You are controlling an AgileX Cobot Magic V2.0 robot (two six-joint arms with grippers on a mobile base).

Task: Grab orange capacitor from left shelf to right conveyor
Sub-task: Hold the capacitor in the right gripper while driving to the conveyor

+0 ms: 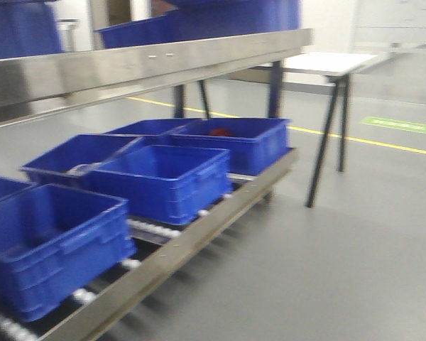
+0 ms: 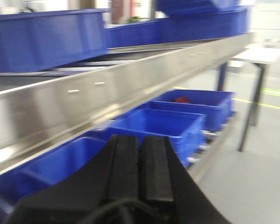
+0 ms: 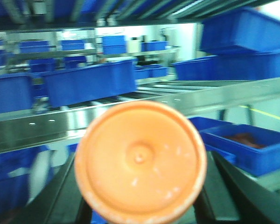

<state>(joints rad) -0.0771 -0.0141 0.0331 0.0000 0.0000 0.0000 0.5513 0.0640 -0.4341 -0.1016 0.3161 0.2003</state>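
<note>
Here the capacitor point(image 3: 140, 161) is seen end-on, pinched between the black fingers of the right gripper point(image 3: 147, 191), off the shelf point(image 3: 224, 95) and on its near side. The left gripper point(image 2: 140, 163) is pressed together on nothing, facing the shelf lip. Blue bins point(image 1: 163, 177) are ranged beneath.

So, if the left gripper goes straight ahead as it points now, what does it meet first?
Probably the left shelf, at the lower edge of its steel front lip, or the blue bin just under it; blur hides the depth.

Closed left gripper point(image 2: 140, 141) under steel shelf point(image 2: 130, 93)
</note>
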